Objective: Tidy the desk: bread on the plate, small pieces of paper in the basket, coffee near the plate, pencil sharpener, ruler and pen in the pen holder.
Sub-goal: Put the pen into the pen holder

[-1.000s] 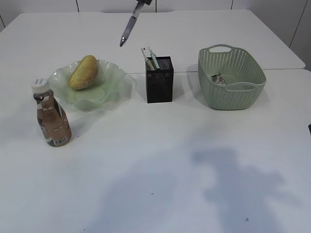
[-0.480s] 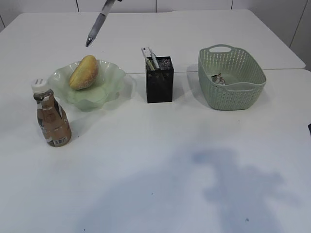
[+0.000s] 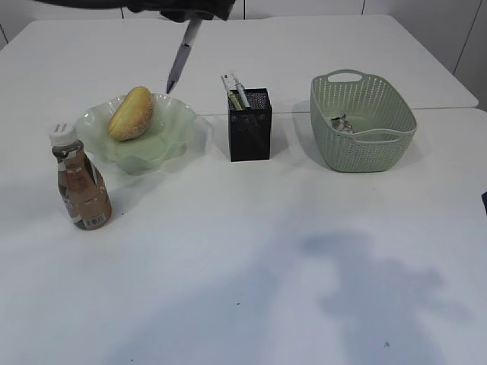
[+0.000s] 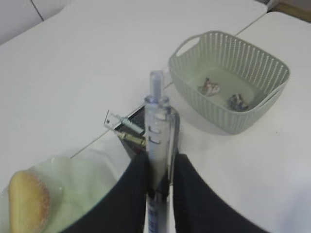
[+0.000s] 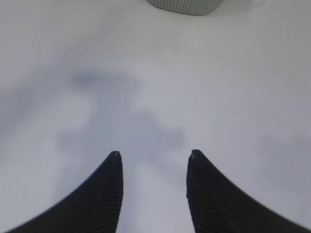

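My left gripper (image 3: 193, 17) is shut on the pen (image 3: 180, 58), which hangs tip down above the desk (image 3: 243, 251), between the plate (image 3: 173, 122) and the pen holder (image 3: 249, 125). In the left wrist view the pen (image 4: 158, 121) stands between the fingers (image 4: 131, 194), over the pen holder (image 4: 135, 121). The bread (image 3: 131, 112) lies on the plate. The coffee (image 3: 80, 182) stands in front of it. A clear ruler (image 3: 230, 88) sticks out of the holder. Paper pieces (image 4: 210, 87) lie in the basket (image 3: 361, 122). The pencil sharpener is hidden. My right gripper (image 5: 153, 154) is open over bare desk.
The basket's base (image 5: 184, 6) shows at the top of the right wrist view. A seam between two tabletops (image 3: 441, 110) runs behind the objects. Arm shadows fall on the front of the desk.
The pen swung left over the plate, then came back right and lower towards the pen holder. The left arm now shows at the top edge. Nothing else moved.
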You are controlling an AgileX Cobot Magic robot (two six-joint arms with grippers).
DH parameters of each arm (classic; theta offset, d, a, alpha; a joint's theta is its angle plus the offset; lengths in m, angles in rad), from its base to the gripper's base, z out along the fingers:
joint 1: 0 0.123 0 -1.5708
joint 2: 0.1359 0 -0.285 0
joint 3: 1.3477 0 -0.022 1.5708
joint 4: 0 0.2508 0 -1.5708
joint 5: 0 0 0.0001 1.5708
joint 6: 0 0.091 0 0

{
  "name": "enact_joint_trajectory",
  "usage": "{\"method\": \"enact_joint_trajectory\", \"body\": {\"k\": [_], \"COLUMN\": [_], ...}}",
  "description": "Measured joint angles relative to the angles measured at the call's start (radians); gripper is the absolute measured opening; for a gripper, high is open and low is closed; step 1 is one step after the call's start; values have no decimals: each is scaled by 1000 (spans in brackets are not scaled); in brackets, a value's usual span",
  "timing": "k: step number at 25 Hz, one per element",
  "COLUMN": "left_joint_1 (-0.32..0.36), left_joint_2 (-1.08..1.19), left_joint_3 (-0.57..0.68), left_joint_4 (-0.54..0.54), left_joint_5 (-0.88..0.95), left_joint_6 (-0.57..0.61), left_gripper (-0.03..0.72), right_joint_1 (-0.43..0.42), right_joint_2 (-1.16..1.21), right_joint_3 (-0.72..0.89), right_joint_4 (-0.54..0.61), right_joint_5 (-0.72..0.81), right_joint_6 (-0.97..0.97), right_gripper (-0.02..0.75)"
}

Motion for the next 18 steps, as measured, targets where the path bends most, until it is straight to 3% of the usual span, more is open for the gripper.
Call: {"method": "enact_joint_trajectory", "body": {"k": [4,10,18], "left_joint_1": [20,121,167], "left_joint_2": [0,0,24], "left_joint_3": [84,204,223], "left_joint_4": [-3,-81,-130], "left_joint_5": [-191,-482,-682], "left_joint_6": [-12,-47,-51], "left_gripper": [78,78,78], "right_joint_1": [0,0,0], "right_joint_2": [0,0,0], "right_joint_3": [0,0,0], "right_joint_4": [0,0,0], "right_joint_5": [0,0,0], "right_joint_6": [0,0,0], "right_gripper": [354,353,353]}}
